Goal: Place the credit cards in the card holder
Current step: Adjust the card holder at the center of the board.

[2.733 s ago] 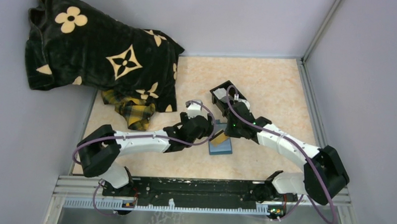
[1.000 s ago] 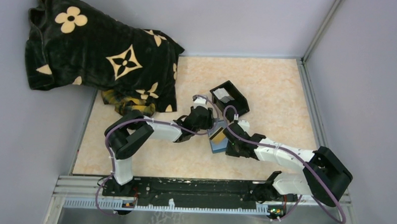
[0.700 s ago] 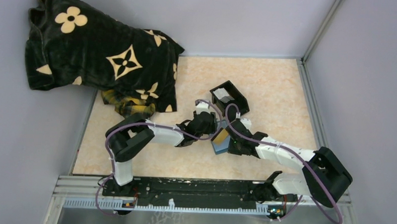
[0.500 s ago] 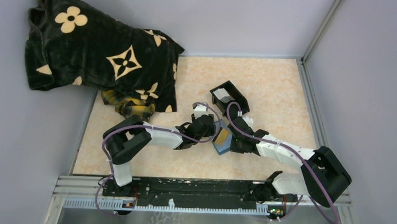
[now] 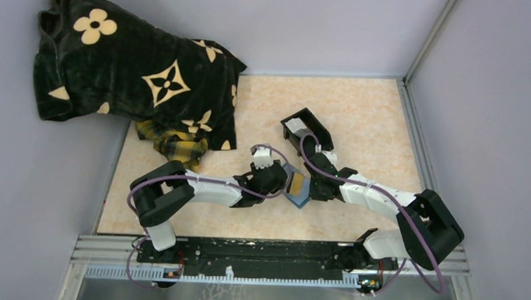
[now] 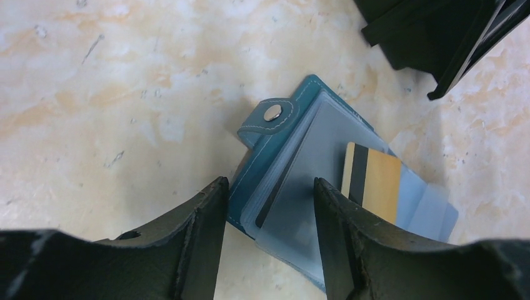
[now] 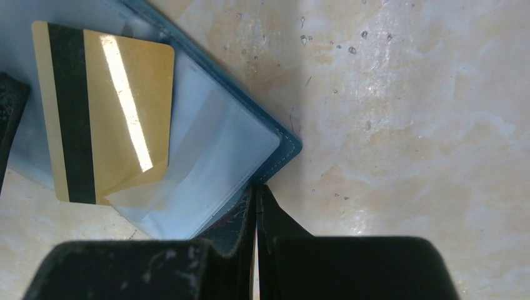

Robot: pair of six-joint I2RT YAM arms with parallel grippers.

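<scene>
The blue card holder lies open on the marbled table, its clear sleeves facing up. A gold credit card with a black stripe rests on the sleeves, one corner tucked under clear plastic. My left gripper is open, its fingers standing either side of the holder's snap-tab corner. My right gripper is shut, its tip against the holder's opposite blue edge. From above, the left gripper and right gripper flank the holder. More pale credit cards lie in the black box.
The black box stands just beyond the holder. A black flower-patterned blanket and a yellow plaid cloth cover the back left. Grey walls enclose the table on three sides.
The left gripper has come nearer and lower onto the holder's left corner. The right gripper has shifted a little toward the near side at the holder's right edge. The holder has turned slightly.
</scene>
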